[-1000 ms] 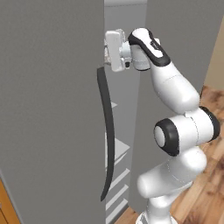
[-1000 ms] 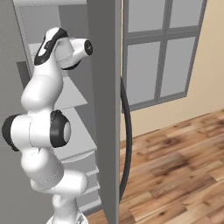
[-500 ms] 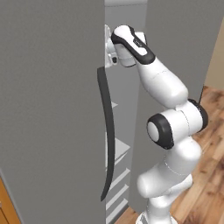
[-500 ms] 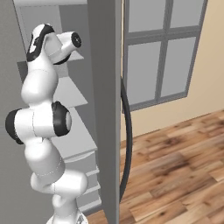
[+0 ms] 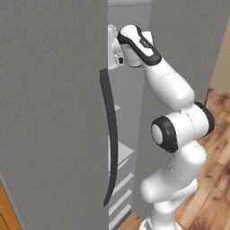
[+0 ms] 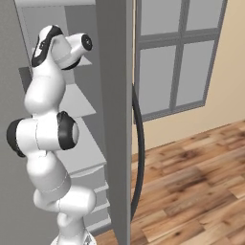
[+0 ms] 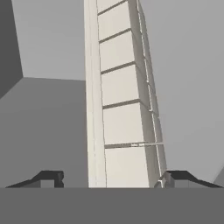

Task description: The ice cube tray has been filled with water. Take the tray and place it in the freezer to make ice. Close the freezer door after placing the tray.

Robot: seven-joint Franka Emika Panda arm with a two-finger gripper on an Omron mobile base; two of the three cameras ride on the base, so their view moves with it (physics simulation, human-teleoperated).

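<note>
Inside the freezer [image 5: 54, 112], high up between its two open doors, the end effector [image 7: 111, 178] stands wide open. The ice cube tray [image 7: 124, 100] lies directly ahead of it, running away lengthwise between the two fingertips [image 7: 48, 178]; the left tip stands clear of it, the right tip sits just beside its edge, and whether they touch cannot be told.

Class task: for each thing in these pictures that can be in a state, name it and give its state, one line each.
Freezer: doors open, arm reaching in between them.
Ice cube tray: inside the freezer, between the finger tips, which stand apart from its sides.
Gripper: open, straddling the tray's near end.
</note>
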